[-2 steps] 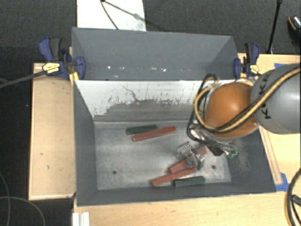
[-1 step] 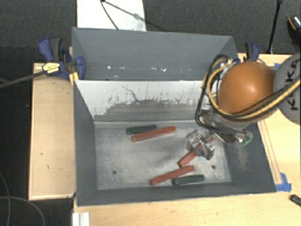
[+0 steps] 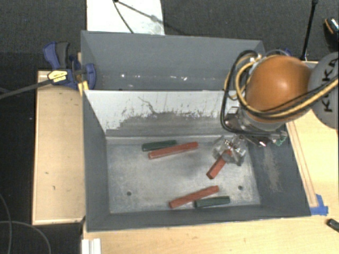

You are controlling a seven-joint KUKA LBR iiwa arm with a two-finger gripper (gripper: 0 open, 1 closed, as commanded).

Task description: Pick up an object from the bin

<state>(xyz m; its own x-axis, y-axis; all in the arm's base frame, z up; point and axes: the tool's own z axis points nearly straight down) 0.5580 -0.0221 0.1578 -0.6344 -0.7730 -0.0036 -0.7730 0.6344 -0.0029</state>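
My gripper [image 3: 229,153] hangs over the right part of the bin, its fingers shut on the upper end of a short reddish-brown stick [image 3: 216,168]. The stick slants down to the left from the fingertips, its lower end close to the bin floor. Left of it, near the back of the floor, a long reddish-brown stick [image 3: 173,151] lies beside a dark green stick [image 3: 159,145]. Toward the front, another reddish-brown stick [image 3: 193,197] lies partly alongside a dark green stick [image 3: 212,201].
The arm's orange dome and cables sit above the gripper at the bin's right wall. The sloped back wall rises behind the two rear sticks.
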